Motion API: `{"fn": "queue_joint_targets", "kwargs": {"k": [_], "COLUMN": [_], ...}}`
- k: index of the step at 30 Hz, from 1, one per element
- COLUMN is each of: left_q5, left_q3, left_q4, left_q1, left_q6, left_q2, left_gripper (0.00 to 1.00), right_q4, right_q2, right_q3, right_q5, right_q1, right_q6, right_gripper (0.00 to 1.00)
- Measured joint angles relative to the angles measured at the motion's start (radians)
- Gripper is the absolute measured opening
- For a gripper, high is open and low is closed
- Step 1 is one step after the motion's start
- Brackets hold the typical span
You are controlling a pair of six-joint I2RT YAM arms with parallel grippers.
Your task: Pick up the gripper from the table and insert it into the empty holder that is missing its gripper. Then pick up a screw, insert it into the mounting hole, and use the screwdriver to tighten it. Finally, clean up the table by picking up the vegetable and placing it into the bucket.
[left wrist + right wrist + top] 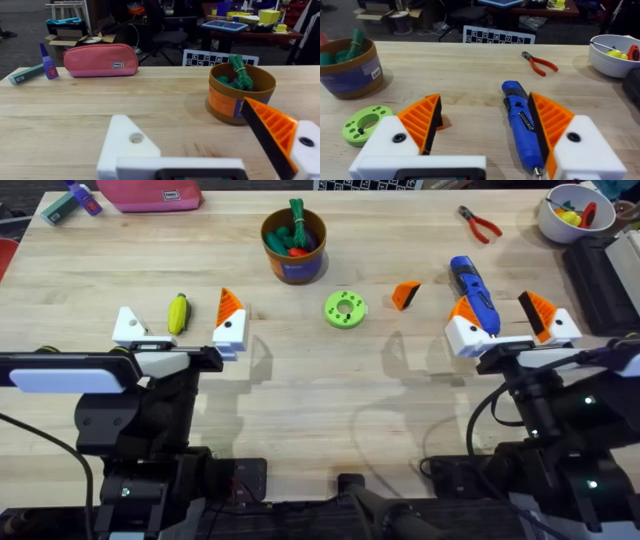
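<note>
Overhead: one loose orange ribbed gripper [405, 295] lies on the table [300, 380].
Left gripper [180, 332] and right gripper [512, 323] both spread open; one bare white holder [129, 327].

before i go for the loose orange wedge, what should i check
1. Orange wedge lies free on the table, nothing touching it: ok.
2. White holder on the left pincer is bare, with its mounting hole showing: ok.
3. Right pincer open: ok.
4. Right pincer free to move off: ok, the blue screwdriver lies on the table below it.
5. Green disc holds screws: cannot tell.
</note>
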Motion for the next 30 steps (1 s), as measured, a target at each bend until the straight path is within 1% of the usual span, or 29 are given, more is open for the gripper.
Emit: {"fn": "queue_joint_targets", "kwargs": {"k": [10, 12, 15, 18, 21, 23, 27, 30], "left_q5": [0.0, 0.0, 0.0, -0.005, -0.02, -0.033, -0.058, -0.066], "left_q3": [0.0, 0.0, 0.001, 0.018, 0.092, 0.174, 0.385, 0.543], "left_q4": [0.0, 0.02, 0.08, 0.073, 0.01, -0.035, -0.146, -0.261], "left_q1": [0.0, 0.0, 0.0, 0.0, 0.0, 0.0, 0.0, 0.0], "left_q6": [0.0, 0.0, 0.0, 0.0, 0.0, 0.0, 0.0, 0.0], "left_q2": [0.0, 0.0, 0.0, 0.0, 0.001, 0.015, 0.104, 0.218], "left_gripper": [0.985, 0.985, 0.985, 0.985, 0.986, 0.986, 0.985, 0.985], "right_q4": [-0.002, 0.009, 0.069, 0.093, 0.073, 0.052, -0.039, -0.166], "right_q2": [0.0, 0.0, 0.0, 0.0, 0.001, 0.008, 0.072, 0.172], "right_q3": [0.0, 0.0, 0.0, 0.012, 0.061, 0.121, 0.297, 0.458], "right_q5": [0.0, -0.001, -0.001, -0.001, -0.001, -0.001, -0.002, -0.005], "right_q1": [0.0, 0.0, 0.0, 0.0, 0.0, 0.0, 0.0, 0.0], "right_q6": [0.004, 0.005, 0.015, 0.031, 0.043, 0.046, 0.049, 0.049], "right_gripper": [0.992, 0.992, 0.992, 0.994, 0.992, 0.994, 0.994, 0.994]}}
